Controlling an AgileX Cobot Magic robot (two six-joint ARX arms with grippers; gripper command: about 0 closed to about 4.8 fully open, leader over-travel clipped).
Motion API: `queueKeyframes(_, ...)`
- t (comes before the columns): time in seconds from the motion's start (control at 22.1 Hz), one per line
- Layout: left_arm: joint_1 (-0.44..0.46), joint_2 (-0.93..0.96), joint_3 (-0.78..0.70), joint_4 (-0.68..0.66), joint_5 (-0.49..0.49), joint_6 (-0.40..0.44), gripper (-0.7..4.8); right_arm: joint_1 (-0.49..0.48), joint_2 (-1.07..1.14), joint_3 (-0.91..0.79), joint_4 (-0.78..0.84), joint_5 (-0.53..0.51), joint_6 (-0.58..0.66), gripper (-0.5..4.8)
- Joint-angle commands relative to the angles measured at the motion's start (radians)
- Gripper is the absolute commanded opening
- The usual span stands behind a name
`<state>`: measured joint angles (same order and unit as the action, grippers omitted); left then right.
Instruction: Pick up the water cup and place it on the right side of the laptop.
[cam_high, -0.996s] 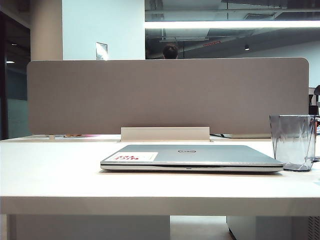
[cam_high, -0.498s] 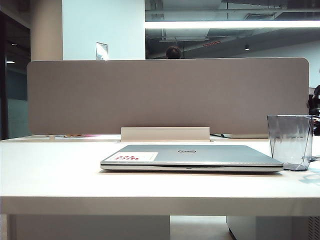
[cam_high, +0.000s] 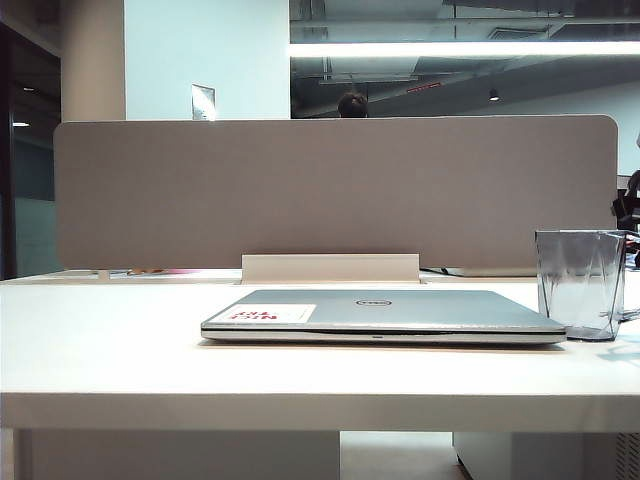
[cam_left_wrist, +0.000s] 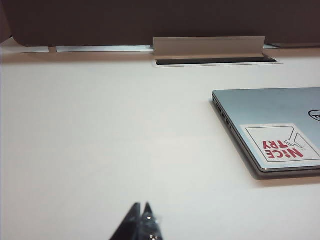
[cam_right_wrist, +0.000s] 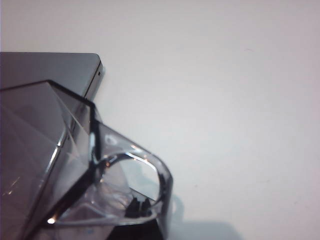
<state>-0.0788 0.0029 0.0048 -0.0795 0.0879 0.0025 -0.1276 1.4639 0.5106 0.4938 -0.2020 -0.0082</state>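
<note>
We are looking across a pale white tabletop (cam_high: 110, 340) backed by a long grey-brown divider (cam_high: 330, 190). A low metal cable flap (cam_high: 330, 268) is standing at the divider's foot. Beyond it an office is showing, with a lit ceiling strip (cam_high: 460, 48), a white pillar and the top of someone's head (cam_high: 351, 104).

The laptop (cam_high: 385, 315) is lying shut and flat near the middle of the tabletop. Its lid is carrying a small oval logo we cannot read, and a white sticker (cam_left_wrist: 280, 142) reading "NICE TRY" in red.

The cup (cam_high: 580, 283) is showing upright just beside the laptop's right edge. We cannot tell whether its base is resting on the tabletop.

The right gripper (cam_right_wrist: 140, 206) is showing dark through the cup's clear wall, fingers clamped tight on the cup's wall. In the exterior view the arm is only a dark shape at the right edge.

The left gripper (cam_left_wrist: 141, 220) is hovering over bare tabletop, well left of the laptop, fingers (cam_left_wrist: 131, 222) pressed together, holding nothing.
</note>
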Motion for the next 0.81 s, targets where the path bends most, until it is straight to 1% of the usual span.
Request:
queueKeyframes(0.05, -0.002, 0.001, 0.003, 0.006, 0.005, -0.003, -0.04, 0.002, -0.015, 0.004, -0.026, 0.001, -0.002, -0.09)
queueKeyframes(0.14, -0.002, 0.001, 0.003, 0.006, 0.005, -0.003, -0.04, 0.001, -0.043, 0.003, -0.069, 0.002, -0.003, -0.09)
queueKeyframes(0.23, -0.002, 0.001, 0.003, 0.006, 0.005, -0.003, -0.04, 0.000, -0.089, 0.003, -0.124, 0.028, -0.003, -0.09)
queueKeyframes(0.36, -0.002, 0.001, 0.003, 0.005, 0.005, -0.003, -0.04, 0.000, -0.137, 0.002, -0.176, 0.029, 0.001, -0.09)
queueKeyframes(0.45, -0.002, 0.001, 0.003, 0.005, 0.006, -0.003, -0.04, 0.001, -0.200, 0.001, -0.245, 0.031, 0.011, -0.09)
queueKeyframes(0.54, -0.002, 0.001, 0.003, 0.005, 0.006, -0.003, -0.04, 0.001, -0.251, -0.010, -0.273, 0.042, 0.011, -0.09)
queueKeyframes(0.77, -0.002, 0.001, 0.003, 0.005, 0.006, -0.004, -0.04, 0.002, -0.545, -0.124, -0.281, 0.054, 0.062, -0.09)
queueKeyframes(0.81, -0.002, 0.001, 0.003, 0.005, 0.006, -0.004, -0.04, 0.002, -0.568, -0.131, -0.280, 0.054, 0.068, -0.09)
